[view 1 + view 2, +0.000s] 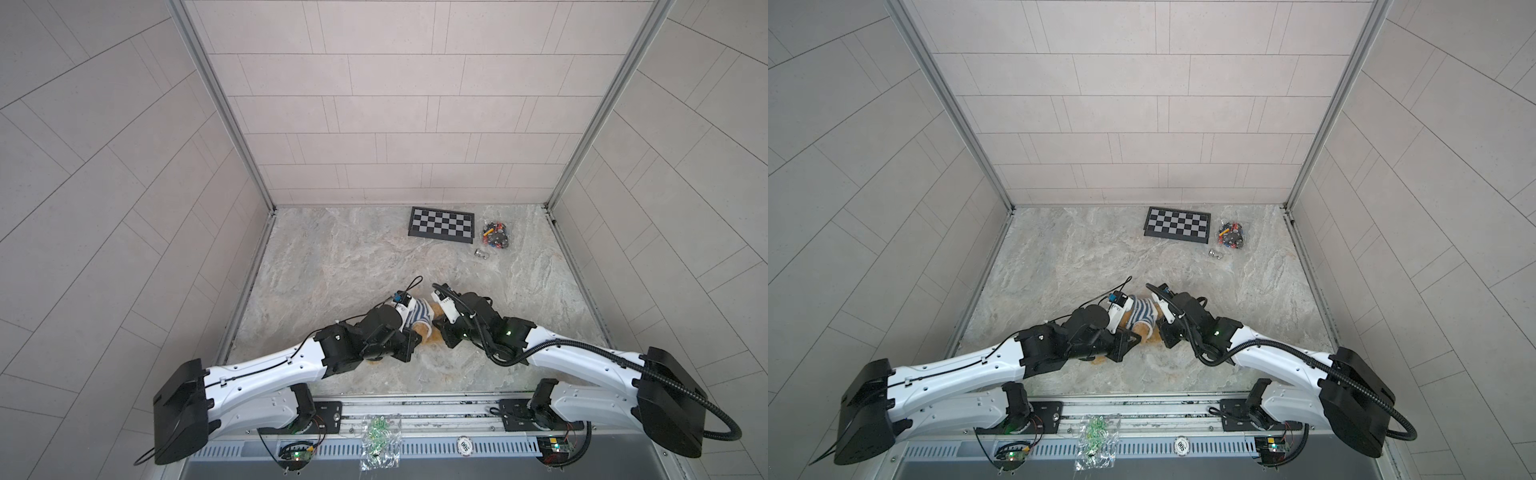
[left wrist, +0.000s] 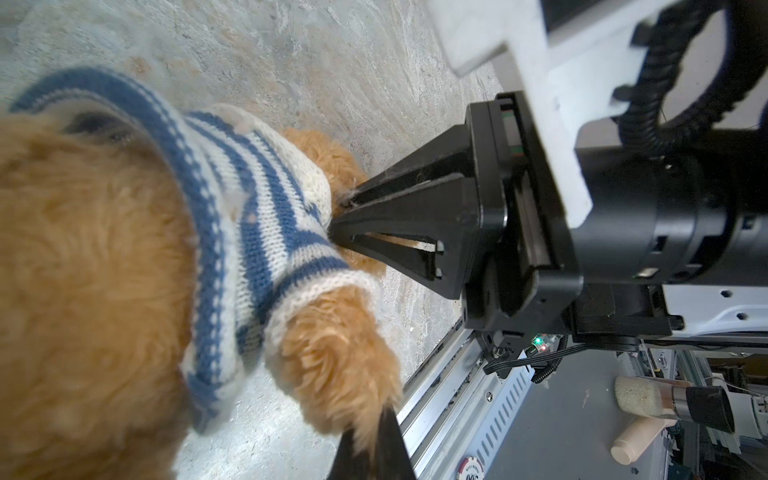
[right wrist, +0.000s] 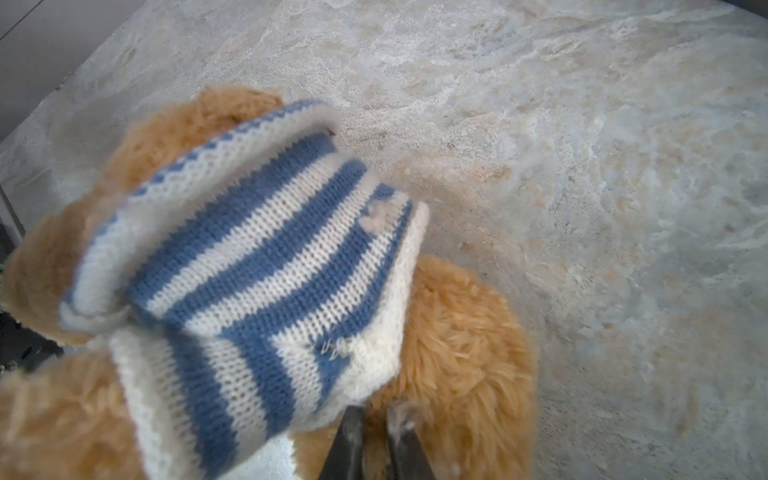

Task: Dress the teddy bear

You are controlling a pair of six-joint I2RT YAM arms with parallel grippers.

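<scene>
Flanking the teddy bear (image 2: 83, 249), left tool (image 2: 368, 438) on paw, right tool (image 2: 336, 216) opposite.

Both arms (image 1: 266, 370) reach inward, left gripper (image 2: 376, 432) clamped tight, right gripper (image 2: 338, 215) (jaws nearly together) facing it.

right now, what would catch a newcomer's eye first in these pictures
The golden-brown bear in a blue-and-white striped sweater stands out, at the near middle of the table between the two arms. The left gripper pinches its paw and the right gripper is at the sweater's neckline. Far back lies a black-and-white checkerboard.
</scene>
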